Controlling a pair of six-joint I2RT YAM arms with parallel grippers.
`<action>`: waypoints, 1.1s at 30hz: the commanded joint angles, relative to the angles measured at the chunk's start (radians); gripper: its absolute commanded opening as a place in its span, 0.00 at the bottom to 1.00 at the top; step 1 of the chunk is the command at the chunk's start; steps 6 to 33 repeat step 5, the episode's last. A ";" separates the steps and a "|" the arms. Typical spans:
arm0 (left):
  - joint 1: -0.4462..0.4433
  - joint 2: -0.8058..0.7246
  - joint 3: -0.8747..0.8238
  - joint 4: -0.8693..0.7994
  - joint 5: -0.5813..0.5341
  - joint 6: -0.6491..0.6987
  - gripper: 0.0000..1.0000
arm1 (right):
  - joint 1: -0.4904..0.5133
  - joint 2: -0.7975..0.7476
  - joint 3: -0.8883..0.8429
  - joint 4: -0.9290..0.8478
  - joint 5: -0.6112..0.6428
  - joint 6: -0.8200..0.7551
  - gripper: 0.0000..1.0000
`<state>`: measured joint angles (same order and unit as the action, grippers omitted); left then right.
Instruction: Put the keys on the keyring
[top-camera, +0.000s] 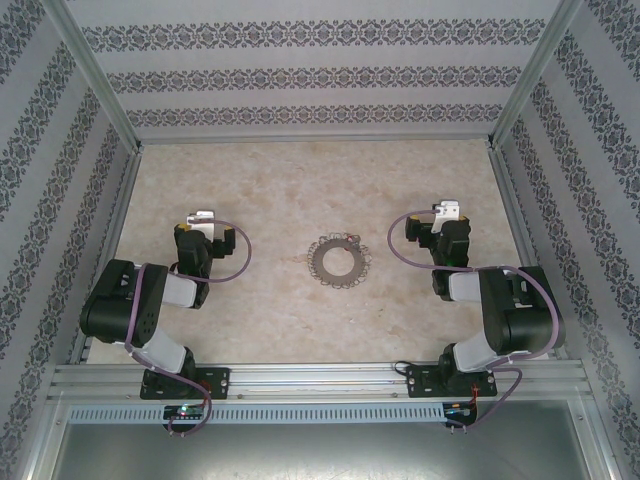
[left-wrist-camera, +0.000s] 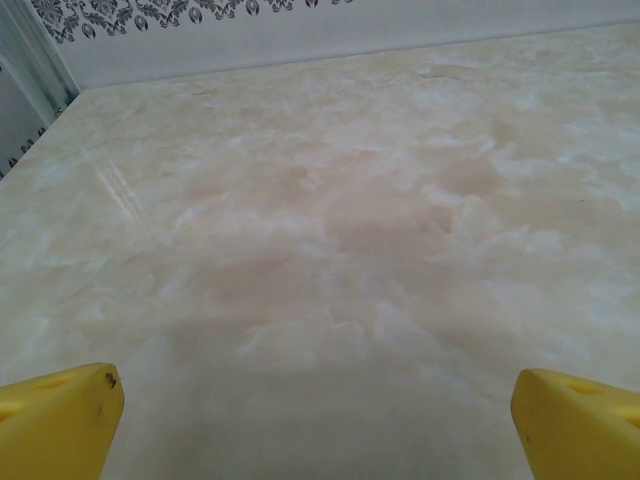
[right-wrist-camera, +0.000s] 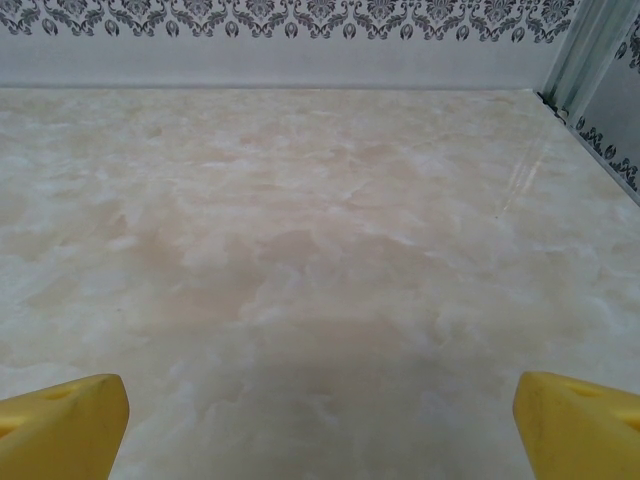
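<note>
Left gripper (top-camera: 204, 216) and right gripper (top-camera: 447, 210), both spread open, flank the keyring (top-camera: 340, 262) lying flat at tabletop (top-camera: 270, 180) centre; right gripper appears slightly nearer, ring to its left

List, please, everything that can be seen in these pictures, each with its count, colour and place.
keyring: one, grey, a toothed wreath of small keys lying flat near the middle of the table, between the two arms
table: one, beige marbled, under everything
walls: three, white with dark floral bands, at the left, far and right sides of the table
frame rails: silver metal, along the near edge, bearing the arm bases
cables: two, purple, one looped beside each arm
left arm: one, black and grey, near left
right arm: one, black and grey, near right
left tool: one, yellow fingers, open, over bare table
right tool: one, yellow fingers, open, over bare table
</note>
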<state>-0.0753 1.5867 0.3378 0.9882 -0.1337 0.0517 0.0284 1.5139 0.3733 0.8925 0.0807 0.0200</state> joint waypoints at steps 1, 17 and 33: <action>0.012 0.004 0.009 0.034 0.013 -0.017 1.00 | -0.002 -0.001 0.013 -0.001 -0.013 0.010 0.98; 0.012 0.004 0.008 0.037 0.013 -0.015 1.00 | -0.002 -0.004 0.011 0.003 -0.013 0.008 0.98; 0.012 0.004 0.008 0.037 0.013 -0.015 1.00 | -0.002 -0.004 0.011 0.003 -0.013 0.008 0.98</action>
